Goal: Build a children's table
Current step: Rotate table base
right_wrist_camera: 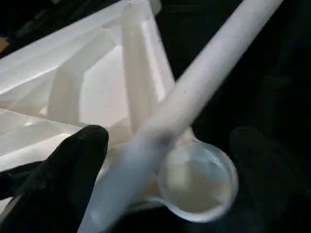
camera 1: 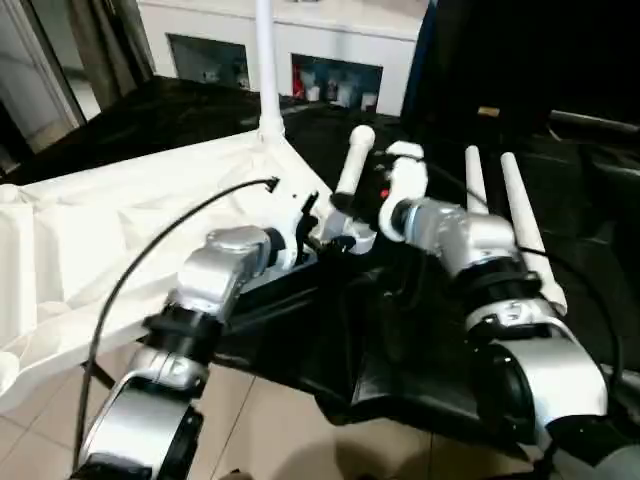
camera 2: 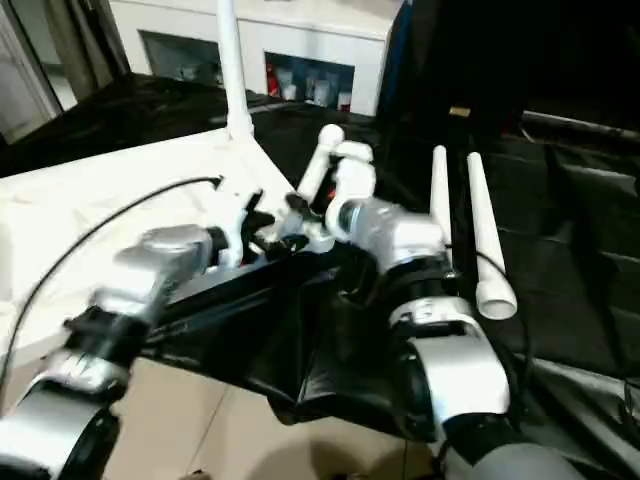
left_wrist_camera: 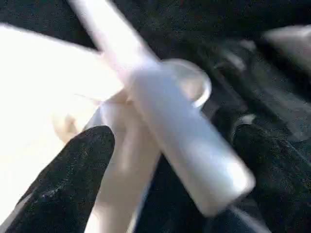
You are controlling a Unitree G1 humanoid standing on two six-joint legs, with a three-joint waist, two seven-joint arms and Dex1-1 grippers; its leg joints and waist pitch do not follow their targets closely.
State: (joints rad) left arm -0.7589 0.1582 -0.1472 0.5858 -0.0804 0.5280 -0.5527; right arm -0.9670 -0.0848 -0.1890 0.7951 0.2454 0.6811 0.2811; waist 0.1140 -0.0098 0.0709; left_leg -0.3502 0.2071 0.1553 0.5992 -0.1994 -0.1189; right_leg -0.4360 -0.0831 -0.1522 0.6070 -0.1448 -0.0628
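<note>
The children's table's white tabletop (camera 1: 120, 220) lies underside up on the left, ribs showing. One white leg (camera 1: 265, 60) stands upright in its far corner socket. A second leg (camera 1: 352, 165) slants over the near right corner, crossing above an empty round socket (right_wrist_camera: 199, 182). My left gripper (left_wrist_camera: 175, 141) is open, its black fingers (left_wrist_camera: 73, 179) on either side of this leg's end with gaps. My right gripper (right_wrist_camera: 170, 141) is open too, straddling the same leg from the other side. Two more legs (camera 1: 500, 200) lie side by side on the black cloth to the right.
A black cloth (camera 1: 450, 330) covers the surface under and right of the tabletop. A white cabinet (camera 1: 300, 50) with glass doors stands at the back. A black cable (camera 1: 150, 250) arcs over my left forearm. Tiled floor (camera 1: 270, 420) shows at the front.
</note>
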